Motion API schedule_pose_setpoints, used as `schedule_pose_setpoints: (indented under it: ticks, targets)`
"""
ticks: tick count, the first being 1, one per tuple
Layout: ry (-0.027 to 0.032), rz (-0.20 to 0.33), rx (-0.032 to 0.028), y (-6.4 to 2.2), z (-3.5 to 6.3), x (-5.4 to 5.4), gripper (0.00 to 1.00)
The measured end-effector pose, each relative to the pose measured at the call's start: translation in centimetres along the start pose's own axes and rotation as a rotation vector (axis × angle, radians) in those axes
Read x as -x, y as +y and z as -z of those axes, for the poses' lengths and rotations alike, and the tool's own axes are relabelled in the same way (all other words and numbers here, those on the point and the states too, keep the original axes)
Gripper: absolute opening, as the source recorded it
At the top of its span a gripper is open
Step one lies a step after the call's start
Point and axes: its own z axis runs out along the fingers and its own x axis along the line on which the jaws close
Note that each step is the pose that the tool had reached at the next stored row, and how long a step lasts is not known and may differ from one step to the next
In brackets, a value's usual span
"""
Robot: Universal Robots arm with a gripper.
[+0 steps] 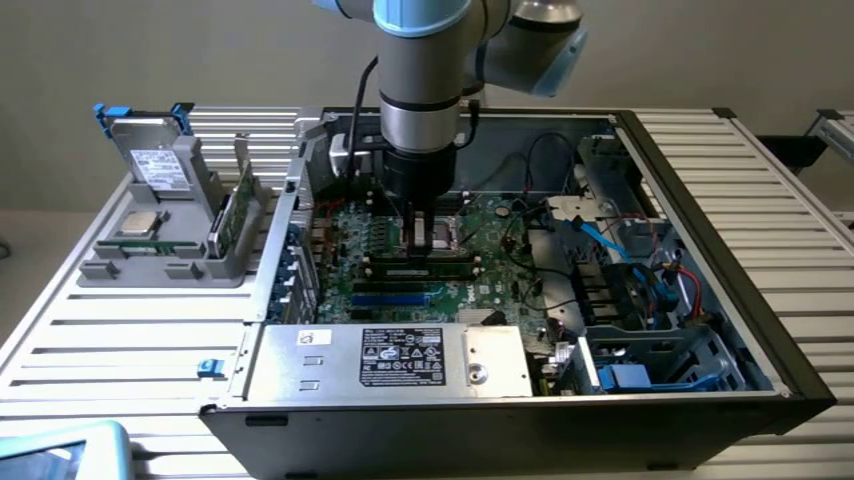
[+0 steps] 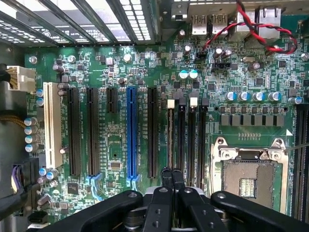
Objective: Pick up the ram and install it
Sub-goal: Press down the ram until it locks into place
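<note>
The ram [image 1: 424, 267] is lying seated in a black memory slot on the motherboard [image 2: 111, 145], just beside the processor socket [image 2: 250, 176]. The hand [image 1: 424, 245] is hovering directly above it with its fingers [image 2: 167, 176] closed together, gripping nothing, inside the open computer case [image 1: 747, 250] resting on the bench [image 1: 120, 330].

Black specification label [image 1: 402, 358] on the silver power supply [image 1: 387, 362], its print too small to read, faint white silkscreen lettering beside the expansion slots on the green motherboard [image 2: 120, 159], not legible, nothing else readable
</note>
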Motion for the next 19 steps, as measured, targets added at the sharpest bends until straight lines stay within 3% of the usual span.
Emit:
schedule_pose_setpoints:
  ticks: [4,13,19]
  targets:
    - [-0.0022,0.0,-0.0015,-0.02,0.04,0.0,0.11]
    - [-0.0017,0.0,0.0025,-0.02,3.22,-0.2,0.11]
    - [-0.0037,0.0,0.0027,-0.02,3.25,-0.2,0.11]
